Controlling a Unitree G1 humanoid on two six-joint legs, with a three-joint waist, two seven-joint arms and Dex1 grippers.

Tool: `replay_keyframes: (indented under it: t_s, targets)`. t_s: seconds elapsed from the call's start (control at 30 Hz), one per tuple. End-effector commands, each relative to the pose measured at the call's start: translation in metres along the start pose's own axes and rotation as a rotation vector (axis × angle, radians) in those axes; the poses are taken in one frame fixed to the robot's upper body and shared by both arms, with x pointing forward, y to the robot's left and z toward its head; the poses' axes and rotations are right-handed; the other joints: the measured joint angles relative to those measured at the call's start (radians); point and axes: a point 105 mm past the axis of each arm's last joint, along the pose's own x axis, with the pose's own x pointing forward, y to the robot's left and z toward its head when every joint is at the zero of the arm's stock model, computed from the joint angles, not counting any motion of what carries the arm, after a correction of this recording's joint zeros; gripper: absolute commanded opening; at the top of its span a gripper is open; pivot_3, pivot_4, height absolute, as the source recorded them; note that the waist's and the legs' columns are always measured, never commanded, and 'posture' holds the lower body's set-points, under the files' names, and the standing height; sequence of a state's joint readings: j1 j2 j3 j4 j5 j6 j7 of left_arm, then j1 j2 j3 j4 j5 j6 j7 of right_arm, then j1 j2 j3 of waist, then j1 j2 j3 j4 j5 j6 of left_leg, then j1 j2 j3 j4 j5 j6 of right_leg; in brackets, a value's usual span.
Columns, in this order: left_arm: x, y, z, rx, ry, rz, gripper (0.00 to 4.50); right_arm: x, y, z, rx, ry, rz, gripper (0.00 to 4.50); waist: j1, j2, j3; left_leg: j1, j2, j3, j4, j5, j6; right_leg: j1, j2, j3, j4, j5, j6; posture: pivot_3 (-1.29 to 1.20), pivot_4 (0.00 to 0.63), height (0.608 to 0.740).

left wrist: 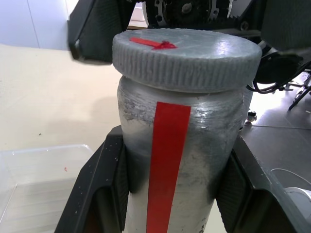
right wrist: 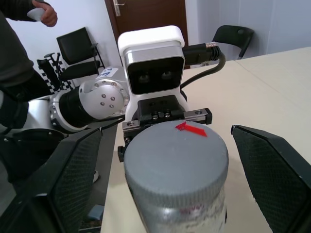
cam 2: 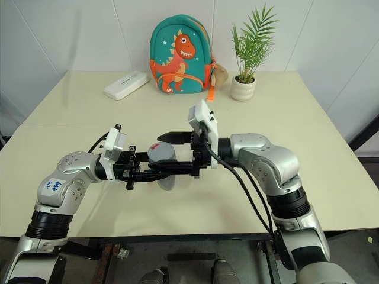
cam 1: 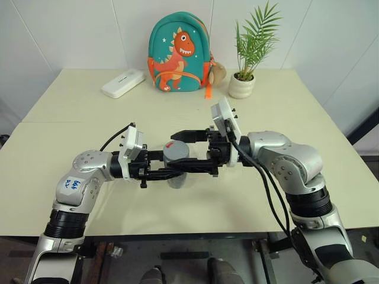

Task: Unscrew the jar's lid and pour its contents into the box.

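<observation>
The jar (cam 1: 176,161) is the landmark here: it stands upright above the table (cam 1: 71,136), lifted off the surface, roughly in the middle between the two arms. It is a silvery-grey cylinder with a red strip running down its side. The lid (left wrist: 184,57) sits on top of the jar, a ribbed grey cap with a small red mark on its flat top, slightly wider than the jar's body.

The left tool (left wrist: 170,179) reaches the jar from the robot's left, pointing level, and is clamped on the jar's body below the lid; its two black fingers (left wrist: 104,189) press against opposite sides of the cylinder.

The right tool (right wrist: 170,170) comes at the jar from the opposite side, also level, at the height of the lid. Its fingers (right wrist: 272,174) stand wide apart, one on each side of the lid, with clear gaps between them and the cap, so they do not touch it.

The box (left wrist: 43,184), clear plastic with rounded corners, lies on the table below and beside the jar, seen from the left wrist.

Beyond the jar, at the far edge of the table, stand a teal dinosaur backpack (cam 1: 179,54), a flat white case (cam 1: 123,83) to its left, and a potted plant (cam 1: 246,74) to its right.
</observation>
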State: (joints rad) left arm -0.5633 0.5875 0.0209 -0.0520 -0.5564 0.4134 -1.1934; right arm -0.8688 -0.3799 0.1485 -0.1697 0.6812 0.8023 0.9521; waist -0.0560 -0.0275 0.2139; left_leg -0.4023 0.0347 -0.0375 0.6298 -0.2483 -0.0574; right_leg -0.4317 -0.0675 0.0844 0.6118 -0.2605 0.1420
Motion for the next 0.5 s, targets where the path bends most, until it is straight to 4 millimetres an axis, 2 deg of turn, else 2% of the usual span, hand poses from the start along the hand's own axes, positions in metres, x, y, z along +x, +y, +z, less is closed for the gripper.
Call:
replay_keyframes:
  t_s: [0.03,0.2,0.3,0.43,0.5]
  targets:
    - [0.0025,-0.0008,0.0108,0.035,-0.031,-0.019,1.91,0.0011,-0.0002,0.014,-0.058,-0.04,-0.006,4.47,0.001,0.0,0.0,0.0,0.0,0.0,0.0,0.0,0.0,0.0,0.0,0.0,0.0,0.0,0.0,0.0,0.15,0.74]
    - [0.0026,-0.0004,0.0107,0.036,-0.032,-0.019,1.91,0.0007,-0.002,0.0143,-0.058,-0.045,-0.01,4.47,0.0,0.0,0.0,0.0,0.0,0.0,0.0,0.0,0.0,0.0,0.0,0.0,0.0,0.0,0.0,0.0,0.15,0.74]
    - [0.0029,0.0,0.0114,0.04,-0.034,-0.019,1.91,0.0003,-0.0009,0.0119,-0.052,-0.039,-0.003,3.82,0.0,0.0,0.0,0.0,0.0,0.0,0.0,0.0,0.0,0.0,0.0,0.0,0.0,0.0,0.0,0.0,0.15,0.74]
    - [0.003,0.0006,0.0123,0.043,-0.036,-0.018,1.91,0.0005,0.0014,0.0083,-0.05,-0.027,0.011,2.55,0.0,0.0,0.0,0.0,0.0,0.0,0.0,0.0,0.0,0.0,0.0,0.0,0.0,0.0,0.0,0.0,0.15,0.74]
    - [0.0028,0.0008,0.0123,0.045,-0.036,-0.017,1.91,0.0005,0.0013,0.0089,-0.048,-0.031,0.011,2.52,0.0,0.0,0.0,0.0,0.0,0.0,0.0,0.0,0.0,0.0,0.0,0.0,0.0,0.0,0.0,0.0,0.15,0.74]
